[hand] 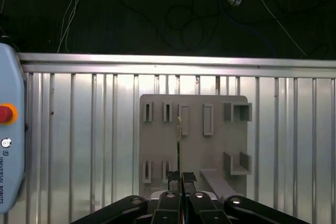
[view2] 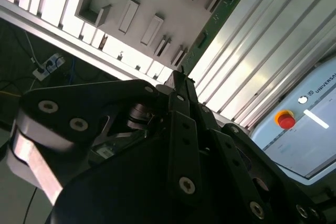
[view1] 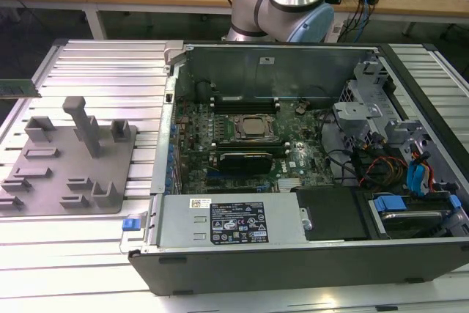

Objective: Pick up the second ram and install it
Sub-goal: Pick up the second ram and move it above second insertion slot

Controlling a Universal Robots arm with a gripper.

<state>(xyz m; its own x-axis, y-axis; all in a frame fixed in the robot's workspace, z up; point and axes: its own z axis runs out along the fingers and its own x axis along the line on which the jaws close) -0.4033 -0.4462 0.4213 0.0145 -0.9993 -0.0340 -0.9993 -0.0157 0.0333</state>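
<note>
Pinching the second ram [view2: 216, 22] by one end, the gripper [view2: 181, 80] was clenched tight on it, fingers pressed flat against both faces of the stick. It hung in the air over the grey fixture plate [hand: 194, 150]. In the first wrist view you only saw it edge-on, a thin sliver [hand: 179, 140] rising out of the gripper [hand: 181, 178]. In the exterior view the green stick [view1: 18, 89] poked in at the far left edge, level, beyond the fixture plate [view1: 66, 166] and well apart from the computer case [view1: 293, 262].

Looks-wise it was long, narrow and green, with a few small dark parts dotted along it. I couldn't make out any sticker on it.

The plate was a bunch of moulded slots and blocks with one tall post, sitting on the ribbed aluminium table [view1: 102, 71].

The case lay open on its side. Inside were the motherboard [view1: 293, 152], the processor [view1: 253, 128] in its metal frame with dark slot banks on either side, a grey power supply [view1: 183, 221] along the near wall, blue-tabbed drive bays [view1: 410, 207], plus red and orange cables on the exterior view's right.

The power supply carried a black-and-white sticker [view1: 234, 223], its print too small to make out. The pale teach pendant [hand: 10, 156] had a red button [hand: 4, 114] and a line of print.
</note>
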